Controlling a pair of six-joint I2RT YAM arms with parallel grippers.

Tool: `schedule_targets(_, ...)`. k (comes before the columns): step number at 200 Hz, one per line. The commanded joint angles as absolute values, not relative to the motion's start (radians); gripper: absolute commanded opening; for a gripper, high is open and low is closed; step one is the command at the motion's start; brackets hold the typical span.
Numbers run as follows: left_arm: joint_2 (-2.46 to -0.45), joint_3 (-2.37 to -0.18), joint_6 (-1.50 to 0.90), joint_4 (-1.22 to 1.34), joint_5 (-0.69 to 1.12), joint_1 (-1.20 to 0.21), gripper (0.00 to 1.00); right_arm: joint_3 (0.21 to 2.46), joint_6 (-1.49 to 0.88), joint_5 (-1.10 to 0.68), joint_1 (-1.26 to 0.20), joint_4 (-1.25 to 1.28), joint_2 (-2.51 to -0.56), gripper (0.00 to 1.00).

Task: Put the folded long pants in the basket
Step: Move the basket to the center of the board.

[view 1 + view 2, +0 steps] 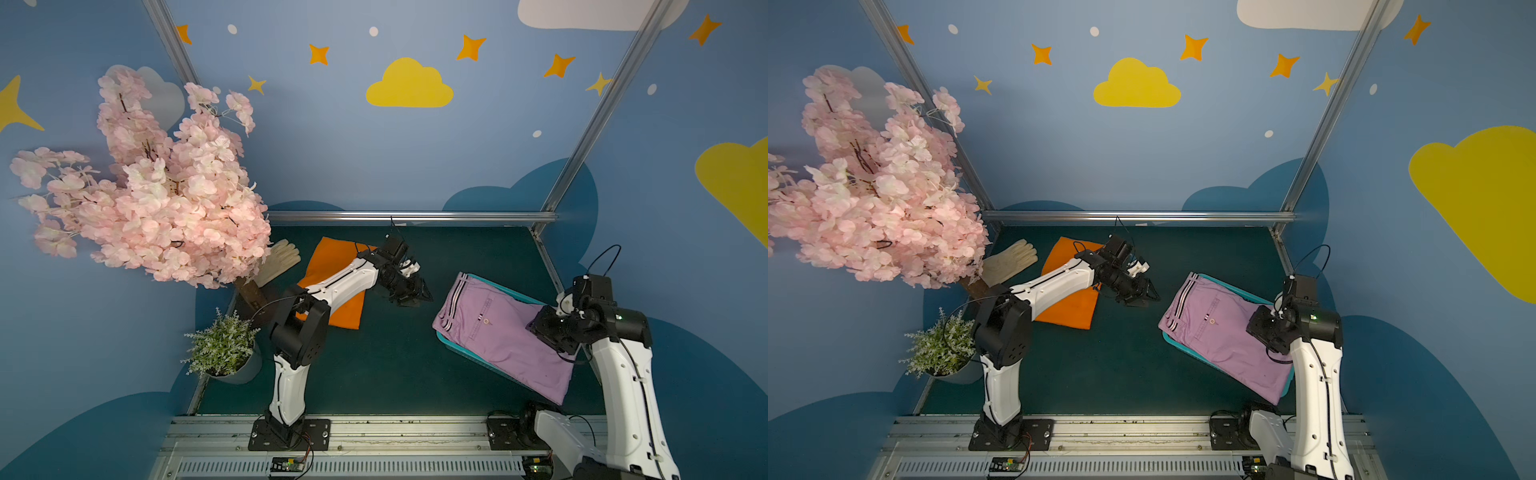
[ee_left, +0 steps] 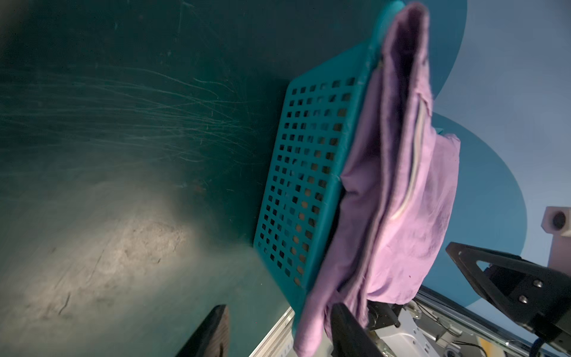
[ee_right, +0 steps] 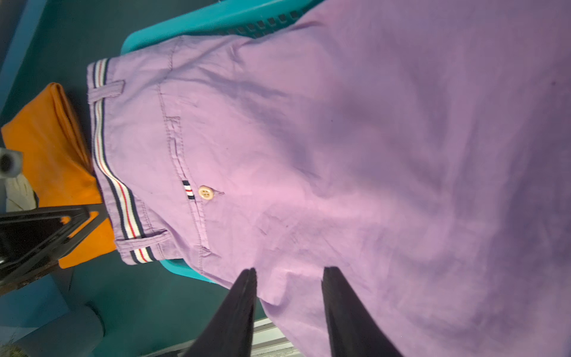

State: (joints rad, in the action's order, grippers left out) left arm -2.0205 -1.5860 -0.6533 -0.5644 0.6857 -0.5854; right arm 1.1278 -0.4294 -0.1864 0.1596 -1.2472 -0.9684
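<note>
Reach favours my left arm (image 1: 345, 282): the orange pants (image 1: 332, 257) lie flat on the table (image 1: 395, 374) at far left, partly under that arm and just left of the left gripper (image 1: 419, 293), whose jaws hang spread and empty. Their long axis runs far to near; I cannot tell the waist end. The lilac pants (image 1: 490, 332) lie on the basket (image 2: 309, 173), waistband far-left, legs overhanging near-right. The right gripper (image 3: 290, 270) is spread above them.
</note>
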Motion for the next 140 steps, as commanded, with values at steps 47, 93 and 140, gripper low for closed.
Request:
schedule_targets(47, -2.073, -1.481, -0.845, -0.13, 0.896, -0.617, 0.56, 1.122, -0.423, -0.267, 0.155, -1.161, -0.994, 0.43)
schedule_targets(93, -2.137, -1.477, -0.929, -0.014, 0.94, -0.656, 0.47, 1.11, -0.43, -0.293, 0.155, -1.143, -1.008, 0.43)
schedule_targets(140, -2.15, -1.458, -0.933, -0.019, 0.91, -0.67, 0.26, 1.088, -0.429, -0.291, 0.153, -1.137, -0.994, 0.43)
